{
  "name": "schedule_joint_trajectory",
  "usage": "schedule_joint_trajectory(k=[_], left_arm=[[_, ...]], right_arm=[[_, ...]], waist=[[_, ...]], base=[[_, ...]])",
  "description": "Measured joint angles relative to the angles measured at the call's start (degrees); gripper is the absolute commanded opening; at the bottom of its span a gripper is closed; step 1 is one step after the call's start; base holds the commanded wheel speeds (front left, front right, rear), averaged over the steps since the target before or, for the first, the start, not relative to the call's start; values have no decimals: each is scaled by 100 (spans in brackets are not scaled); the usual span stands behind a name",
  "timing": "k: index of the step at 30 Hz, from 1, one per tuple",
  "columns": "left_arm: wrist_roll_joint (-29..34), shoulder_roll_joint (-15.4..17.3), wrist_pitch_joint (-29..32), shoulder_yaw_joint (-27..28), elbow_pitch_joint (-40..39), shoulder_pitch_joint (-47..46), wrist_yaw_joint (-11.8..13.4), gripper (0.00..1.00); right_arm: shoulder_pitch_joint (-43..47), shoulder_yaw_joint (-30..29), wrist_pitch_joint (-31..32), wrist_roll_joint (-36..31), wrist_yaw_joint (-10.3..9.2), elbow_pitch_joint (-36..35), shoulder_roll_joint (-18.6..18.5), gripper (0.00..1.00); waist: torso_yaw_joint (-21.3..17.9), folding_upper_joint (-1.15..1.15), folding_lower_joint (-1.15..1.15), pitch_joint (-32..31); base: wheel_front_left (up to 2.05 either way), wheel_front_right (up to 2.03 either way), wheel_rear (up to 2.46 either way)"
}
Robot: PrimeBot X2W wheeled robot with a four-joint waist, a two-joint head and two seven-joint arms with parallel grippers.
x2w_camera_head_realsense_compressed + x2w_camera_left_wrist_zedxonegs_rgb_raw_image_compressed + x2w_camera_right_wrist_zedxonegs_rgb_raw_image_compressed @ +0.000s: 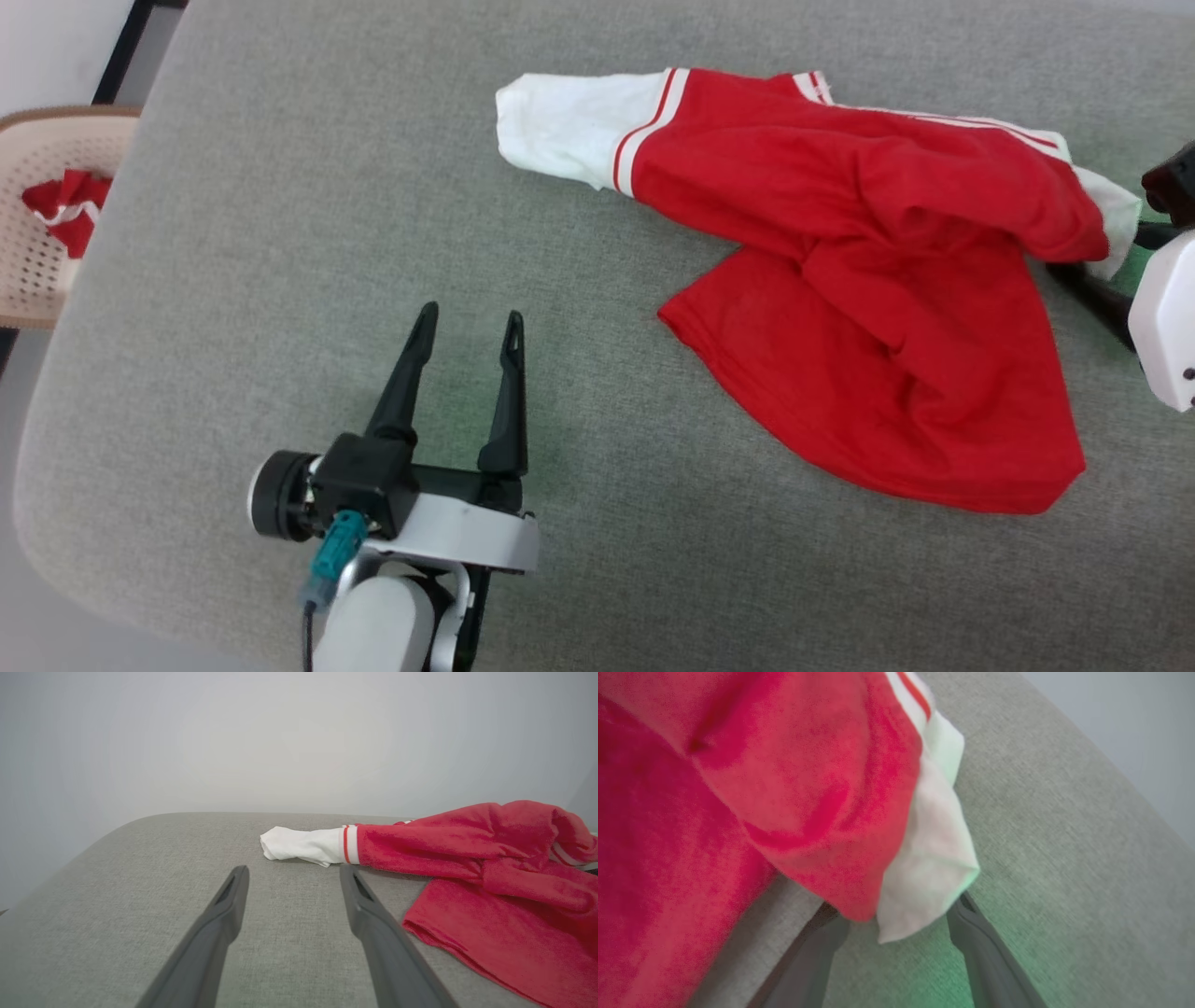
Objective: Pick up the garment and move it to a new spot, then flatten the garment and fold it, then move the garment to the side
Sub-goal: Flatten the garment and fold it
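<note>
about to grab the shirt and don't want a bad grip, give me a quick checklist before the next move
1. Left gripper open, off the shirt: ok.
2. Right gripper open: ok.
3. White sleeve corner inside its jaws: ok.
4. Shirt lying flat: not ok, bunched.
5. Print facing up: cannot tell.

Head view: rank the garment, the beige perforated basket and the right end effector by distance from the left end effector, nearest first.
1. garment, up and right of the left end effector.
2. beige perforated basket, far left.
3. right end effector, far right, past the garment.
</note>
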Motion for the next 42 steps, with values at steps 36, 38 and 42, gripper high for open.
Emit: schedule_joint_trajectory(k=[36,38,42], left_arm=[[664,-396,0,1027,-1,345,-758,100],[660,-400,0,1033,0,377,-762,100],[648,-405,0,1029,26,393,-800,100]], right_arm=[[806,-169,-1527,1552,0,1384,-686,0],[952,-92,-1423,1556,0,1344,-721,0],[990,-148,-1749,1505,1,1410,-710,94]], waist=[[-889,0,0,-161],[-891,0,0,-189],[-911,0,0,-251]], base=[[0,0,0],[0,0,0],[0,0,0]])
